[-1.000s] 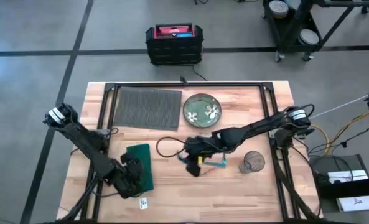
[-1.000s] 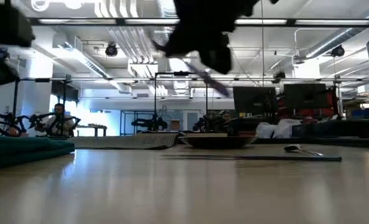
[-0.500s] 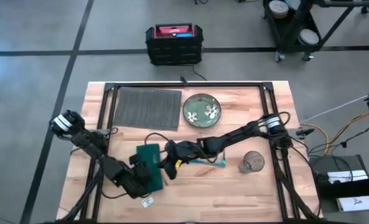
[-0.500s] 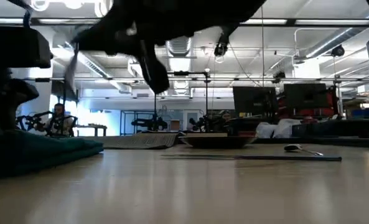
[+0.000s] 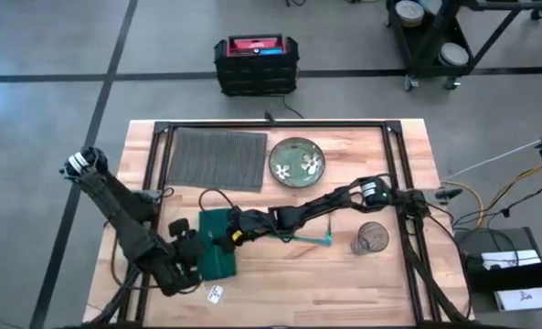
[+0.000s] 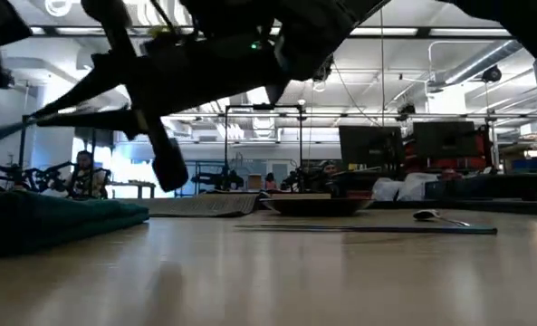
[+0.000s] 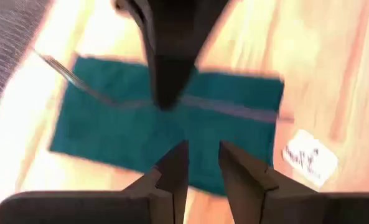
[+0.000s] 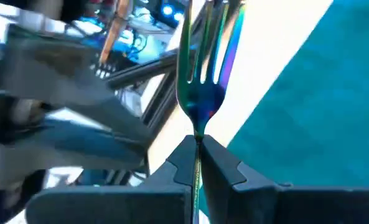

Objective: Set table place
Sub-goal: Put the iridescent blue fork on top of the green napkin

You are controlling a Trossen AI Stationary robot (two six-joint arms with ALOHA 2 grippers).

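Since half a second ago the right gripper [image 5: 227, 236] has travelled further toward the left side of the table [image 5: 289, 283] and now hangs over the dark green napkin [image 5: 217, 258], its arm stretched across from the right edge; a full second ago it was still near the middle, beside the teal-handled utensil [image 5: 309, 239]. Its jaws are pressed tight on the stem of an iridescent fork [image 8: 200, 74], whose tines stick out past the fingertips [image 8: 183, 163] in the right wrist view. The left gripper [image 5: 190, 249] has drawn back slightly and sits just beside the napkin's left edge, with its jaws slightly spread and nothing between them, as the left wrist view shows [image 7: 201, 163]. The napkin lies flat and has shifted only a little. The placemat [image 5: 217, 157] stays at the back left of the table, just behind the napkin, with the green flowered plate [image 5: 296, 159] just beside it on the right. The glass [image 5: 372, 238] is unmoved, and the small white tag [image 5: 214, 293] has shifted slightly. In the low view the arms are blurred dark shapes crossing the top, and the fork shows there as a bluish streak at the left; the right arm's body hides part of the napkin in the left wrist view.
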